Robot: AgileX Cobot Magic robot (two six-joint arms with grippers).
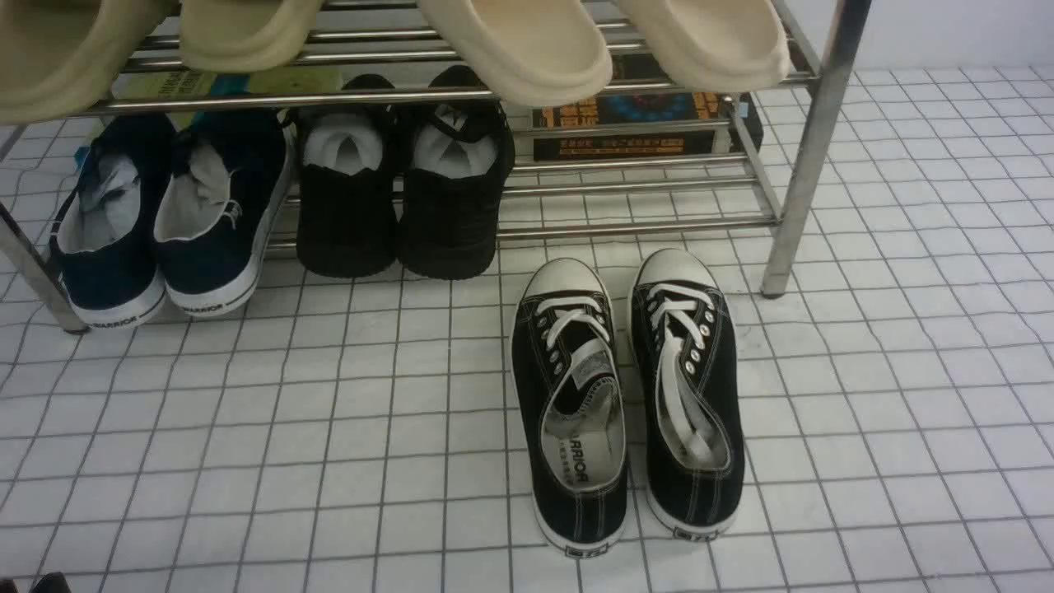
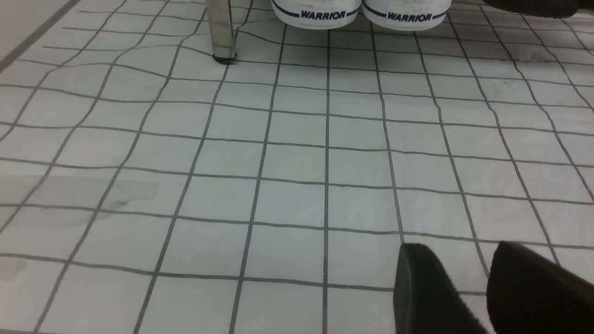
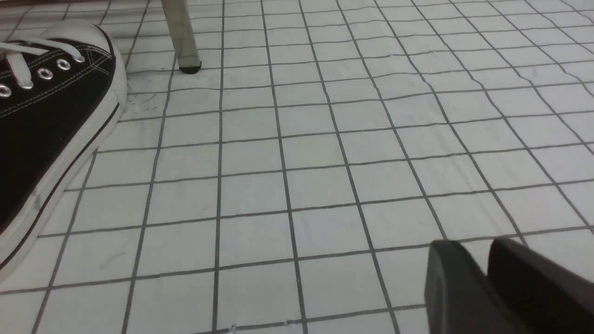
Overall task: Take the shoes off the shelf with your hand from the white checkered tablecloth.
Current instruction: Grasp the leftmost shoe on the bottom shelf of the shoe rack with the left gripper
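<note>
Two navy shoes (image 1: 202,268) lie well beyond the left gripper (image 2: 463,253), which gapes; the right gripper (image 3: 475,248) is slightly open.

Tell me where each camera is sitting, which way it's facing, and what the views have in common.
Front view: between the arms, looking forward and down at the shoe rack; the left gripper peeks in at the lower left corner.
Left wrist view: on the left wrist, over the checkered cloth toward the WARRIOR slip-ons; its gripper's fingers show.
Right wrist view: on the right wrist, over the cloth beside a lace-up sneaker; the right gripper shows.
Shared: front and left wrist both show the slip-ons.
</note>
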